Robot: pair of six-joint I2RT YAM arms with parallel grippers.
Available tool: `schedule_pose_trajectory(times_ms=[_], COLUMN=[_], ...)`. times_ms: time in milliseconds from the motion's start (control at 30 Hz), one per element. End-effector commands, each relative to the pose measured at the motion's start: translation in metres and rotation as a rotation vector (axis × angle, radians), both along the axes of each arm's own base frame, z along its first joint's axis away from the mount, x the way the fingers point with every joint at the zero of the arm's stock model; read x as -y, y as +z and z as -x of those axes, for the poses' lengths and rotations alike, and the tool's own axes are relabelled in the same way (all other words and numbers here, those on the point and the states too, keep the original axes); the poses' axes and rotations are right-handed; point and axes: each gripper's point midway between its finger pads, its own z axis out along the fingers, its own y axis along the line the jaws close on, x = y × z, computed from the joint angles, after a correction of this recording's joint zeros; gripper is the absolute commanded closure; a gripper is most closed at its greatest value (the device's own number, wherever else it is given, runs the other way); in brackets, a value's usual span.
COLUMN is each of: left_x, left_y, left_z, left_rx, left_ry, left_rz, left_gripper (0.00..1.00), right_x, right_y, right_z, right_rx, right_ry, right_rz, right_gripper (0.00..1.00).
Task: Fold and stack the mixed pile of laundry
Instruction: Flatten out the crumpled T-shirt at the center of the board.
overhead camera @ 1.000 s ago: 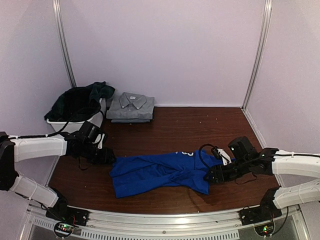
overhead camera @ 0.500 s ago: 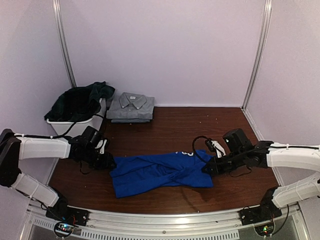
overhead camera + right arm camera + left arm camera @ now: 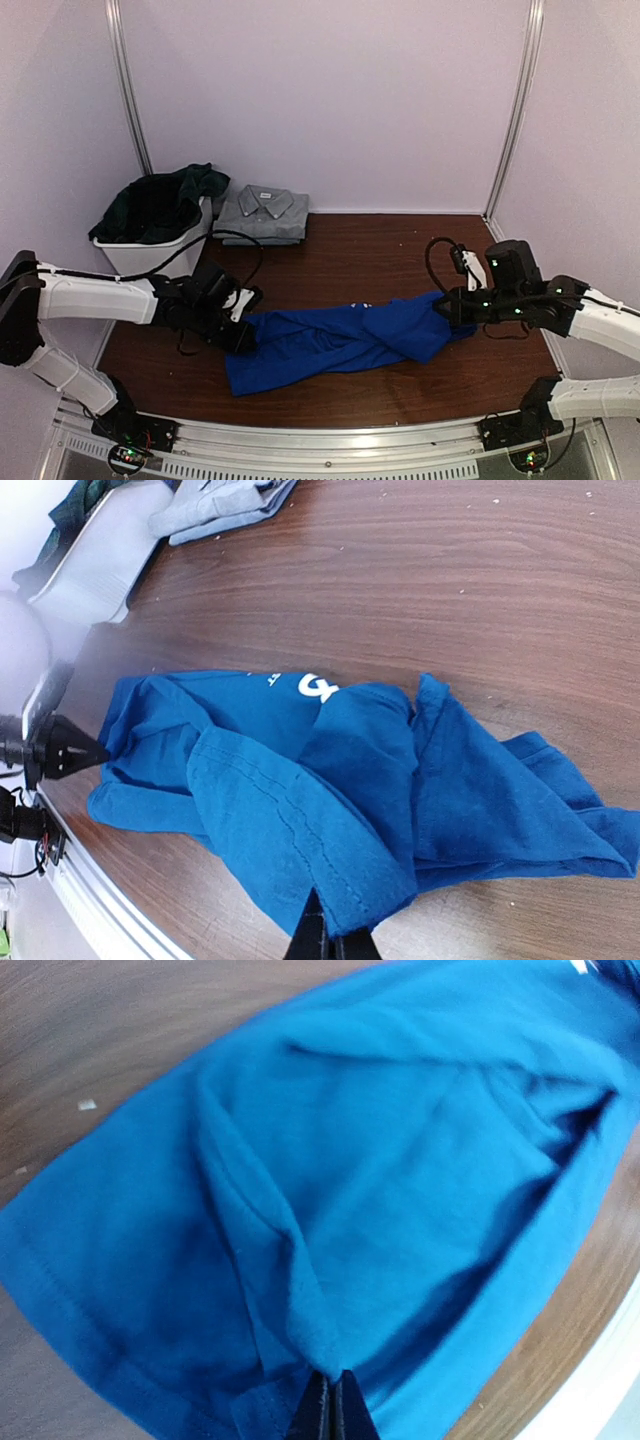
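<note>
**The left gripper (image 3: 241, 336) and right gripper (image 3: 447, 308) pinch the blue T-shirt (image 3: 340, 340)**

Each is clamped on a fold at opposite ends, apparently to stretch the twisted shirt flat for folding. It lies across the table (image 3: 360, 250) near the front edge; dark garments (image 3: 160, 205) wait in the white basket (image 3: 150, 252).

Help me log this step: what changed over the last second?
Both grippers shut on the blue T-shirt: left gripper at its left end, right gripper at its right end, dragging that outward and farther back. The basket and folded grey shirt stayed put.
</note>
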Motion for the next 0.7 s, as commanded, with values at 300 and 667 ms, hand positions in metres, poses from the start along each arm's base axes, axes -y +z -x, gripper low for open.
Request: schedule_pose_trajectory(times_ms=[300,667], left_x=[-0.012,-0.040], left_y=[-0.008,0.050], left_z=[0.053,0.029], left_rx=[0.166,0.223], left_ry=[-0.221,0.090], left_rz=[-0.430,0.029], left_gripper=[0.88,0.61], right_x=[0.056,0.090], right_y=[0.034,0.052], right_z=[-0.017,-0.010], right_rx=[0.112,0.188], right_ry=[-0.248,-0.394], right_rz=[0.042,0.032], right_gripper=[1.00,1.00])
